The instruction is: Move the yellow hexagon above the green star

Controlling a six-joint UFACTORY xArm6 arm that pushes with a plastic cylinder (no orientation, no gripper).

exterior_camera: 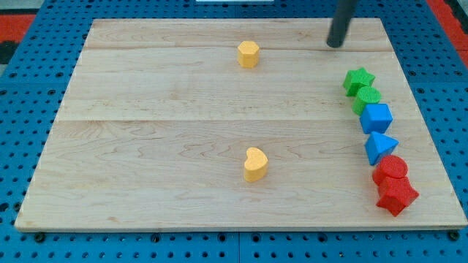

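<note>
The yellow hexagon (248, 54) sits near the view's top, a little right of centre. The green star (358, 80) lies at the view's right, at the top of a column of blocks. My tip (335, 45) is at the view's top right, above and slightly left of the green star, and well to the right of the yellow hexagon. It touches no block.
Below the green star run a green round block (368, 98), a blue block (376, 117), a blue triangle (379, 146), a red round block (392, 169) and a red star (395, 194). A yellow heart (255, 164) lies at lower centre. The wooden board (146, 146) rests on blue pegboard.
</note>
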